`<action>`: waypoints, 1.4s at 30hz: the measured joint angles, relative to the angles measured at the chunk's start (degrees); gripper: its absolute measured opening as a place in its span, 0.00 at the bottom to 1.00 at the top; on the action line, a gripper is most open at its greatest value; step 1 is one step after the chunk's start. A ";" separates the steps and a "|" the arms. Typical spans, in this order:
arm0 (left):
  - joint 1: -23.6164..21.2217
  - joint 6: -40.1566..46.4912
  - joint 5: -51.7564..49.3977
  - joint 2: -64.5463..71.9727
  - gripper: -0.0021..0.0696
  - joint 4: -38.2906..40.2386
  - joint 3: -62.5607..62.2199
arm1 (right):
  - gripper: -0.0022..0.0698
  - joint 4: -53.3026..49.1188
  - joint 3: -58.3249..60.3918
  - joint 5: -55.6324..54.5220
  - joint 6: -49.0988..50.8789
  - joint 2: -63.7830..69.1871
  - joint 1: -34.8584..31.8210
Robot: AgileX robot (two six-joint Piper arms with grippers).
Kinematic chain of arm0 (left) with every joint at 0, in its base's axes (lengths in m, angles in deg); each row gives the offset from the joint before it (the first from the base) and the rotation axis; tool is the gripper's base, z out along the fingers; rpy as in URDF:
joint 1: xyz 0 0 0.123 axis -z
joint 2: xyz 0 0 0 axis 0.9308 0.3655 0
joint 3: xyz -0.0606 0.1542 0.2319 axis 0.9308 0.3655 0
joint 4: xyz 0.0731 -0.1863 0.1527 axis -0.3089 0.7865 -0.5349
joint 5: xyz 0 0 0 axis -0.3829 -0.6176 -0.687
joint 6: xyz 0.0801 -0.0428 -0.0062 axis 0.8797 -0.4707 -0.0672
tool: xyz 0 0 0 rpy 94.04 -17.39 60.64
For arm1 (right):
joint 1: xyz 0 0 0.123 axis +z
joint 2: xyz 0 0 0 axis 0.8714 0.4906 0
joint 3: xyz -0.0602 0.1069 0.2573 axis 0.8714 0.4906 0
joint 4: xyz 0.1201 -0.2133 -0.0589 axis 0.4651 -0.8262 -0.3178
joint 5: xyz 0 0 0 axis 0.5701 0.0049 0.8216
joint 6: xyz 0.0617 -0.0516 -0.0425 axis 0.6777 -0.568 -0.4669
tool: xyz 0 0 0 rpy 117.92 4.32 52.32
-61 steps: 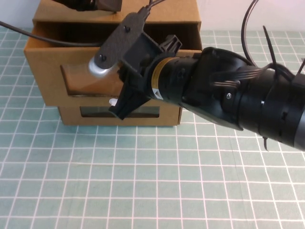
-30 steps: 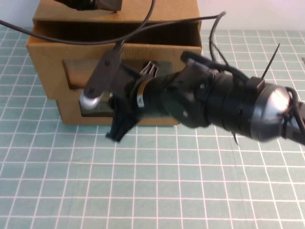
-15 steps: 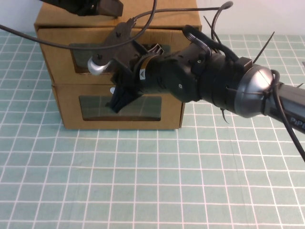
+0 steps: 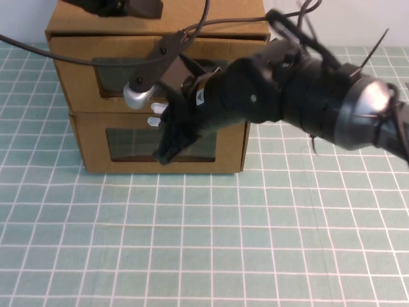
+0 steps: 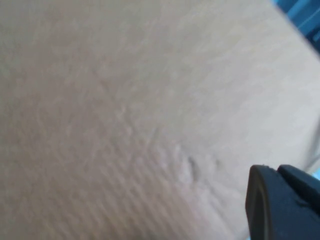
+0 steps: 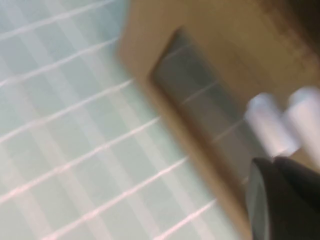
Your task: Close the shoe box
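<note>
Reaching in from three o'clock, the right arm crosses the green gridded mat [image 4: 211,243] and slopes down toward nine o'clock, its dark wrist covering the middle of the stacked cardboard boxes at eleven o'clock. The right gripper [image 4: 167,152] points downward in front of the lower box [image 4: 96,144], its tip over that box's window; how its jaws stand cannot be told, as the fingers merge into one dark shape and the right wrist view shows only a blurred black finger [image 6: 280,200]. The shoe box [image 4: 77,80], the upper of the two, sits pushed in, its front panel nearly flush with the lower box's front. Two small white pull tabs [image 4: 155,115] show between the windows, just at nine o'clock of the gripper. At eleven o'clock the left gripper [image 4: 121,7] rests over the top of the stack; its wrist view is filled with brown cardboard [image 5: 125,115] and one dark finger [image 5: 282,205], and its jaw state cannot be told.
</note>
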 joint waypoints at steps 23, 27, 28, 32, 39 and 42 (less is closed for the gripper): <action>0.00 -6.72 -4.80 -33.90 0.02 -20.03 2.23 | 0.01 -16.52 0.97 10.83 31.15 -30.42 -10.39; 0.00 -8.00 -3.72 -41.42 0.02 -24.18 10.54 | 0.01 -20.71 6.41 11.44 35.39 -37.51 -14.39; 0.00 -8.13 -2.97 -43.59 0.02 -24.49 13.58 | 0.01 -20.85 8.59 11.31 35.76 -39.49 -14.88; 0.00 -8.56 1.88 -51.78 0.02 -25.09 27.03 | 0.01 -20.97 19.43 8.96 38.26 -47.57 -15.42; 0.00 -12.37 13.24 -67.31 0.02 -27.55 52.45 | 0.01 -26.65 43.81 -4.06 48.52 -65.56 -15.42; 0.00 -14.83 17.26 -73.41 0.02 -28.10 62.07 | 0.01 -28.60 54.31 -7.64 53.41 -74.31 -15.42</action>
